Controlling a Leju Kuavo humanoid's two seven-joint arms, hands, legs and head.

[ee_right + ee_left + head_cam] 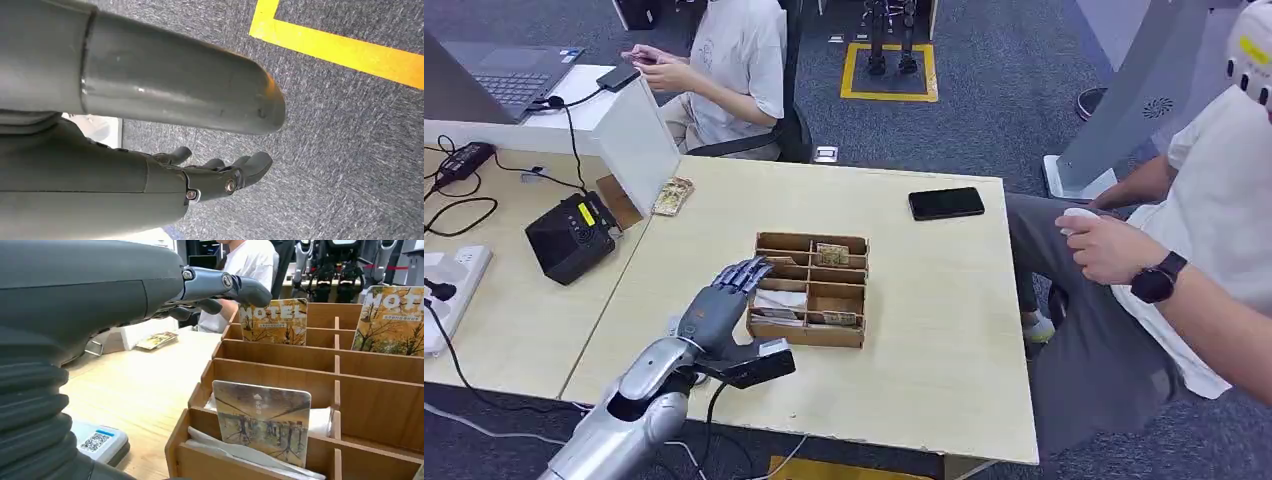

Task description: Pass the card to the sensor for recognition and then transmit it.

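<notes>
A wooden card box (810, 290) with several compartments stands mid-table. In the left wrist view a picture card (262, 420) stands upright in a near compartment, and two "MOTEL" cards (274, 322) lean in the far row. My left hand (719, 305) hovers at the box's left side with its fingers (220, 287) spread and stretched over the left compartments, holding nothing. The black sensor unit (572, 237) sits on the neighbouring desk to the left. My right hand (215, 175) hangs over grey carpet, fingers loosely apart and empty.
A black phone (945, 203) lies at the table's far right. A loose card (673, 196) lies by a white divider panel (636, 130). One person (1164, 270) sits close on the right, another (734, 60) beyond the table. A small QR-labelled device (97, 442) lies by my left wrist.
</notes>
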